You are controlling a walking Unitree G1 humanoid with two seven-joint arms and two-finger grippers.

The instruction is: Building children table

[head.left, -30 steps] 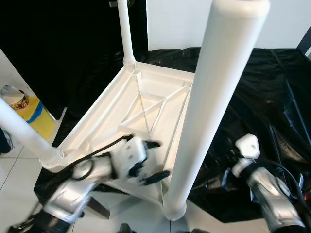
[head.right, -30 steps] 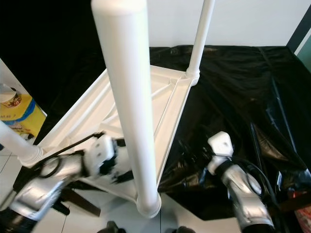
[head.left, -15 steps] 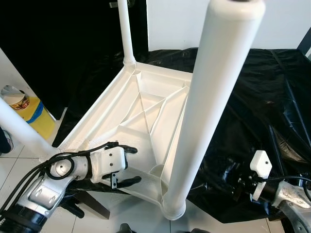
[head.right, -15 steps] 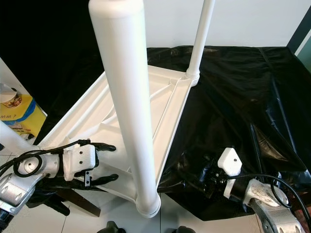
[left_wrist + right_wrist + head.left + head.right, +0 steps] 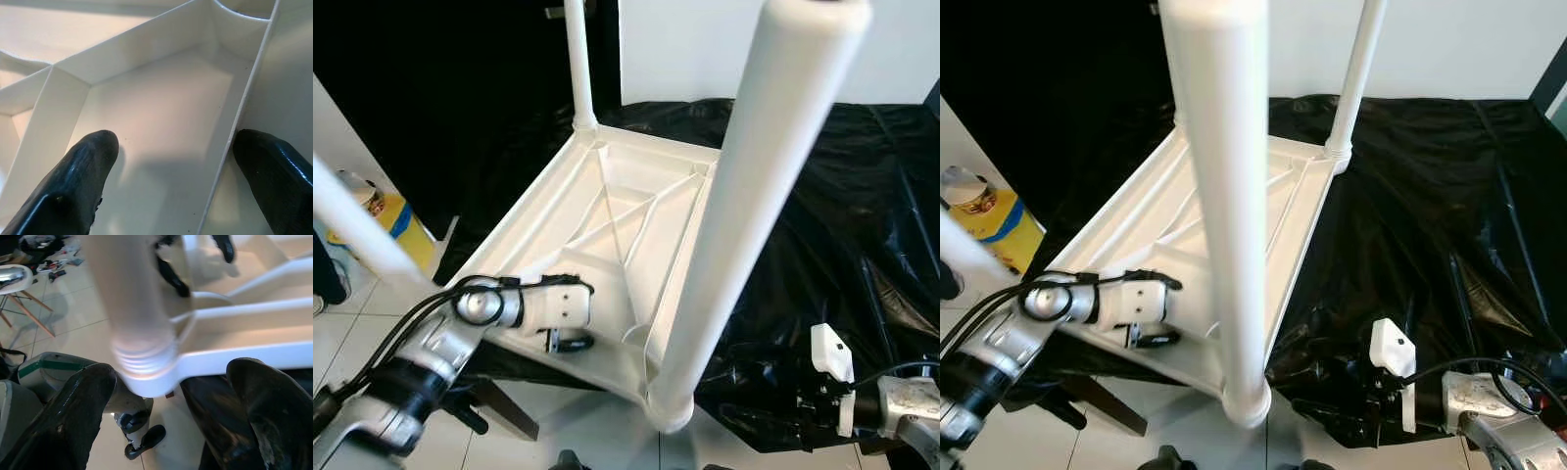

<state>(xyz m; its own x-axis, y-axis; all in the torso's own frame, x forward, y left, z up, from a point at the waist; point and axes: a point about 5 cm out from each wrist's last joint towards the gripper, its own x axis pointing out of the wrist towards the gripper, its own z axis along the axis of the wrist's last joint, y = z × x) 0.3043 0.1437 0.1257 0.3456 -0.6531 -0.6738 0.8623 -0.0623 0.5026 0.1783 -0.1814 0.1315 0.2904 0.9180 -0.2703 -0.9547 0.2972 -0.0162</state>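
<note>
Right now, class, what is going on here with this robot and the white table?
A white plastic children's table lies upside down on black sheeting, with legs screwed in and pointing up; the nearest leg stands in the front corner socket. The left gripper, jaws open, straddles an inner rib of the table beside that socket. The right gripper is low over the sheeting, jaws open, pointing toward that leg's base.

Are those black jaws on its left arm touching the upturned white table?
Touching. In the left wrist view, the left gripper straddles a rib of the table, one finger pressed against that rib.
</note>
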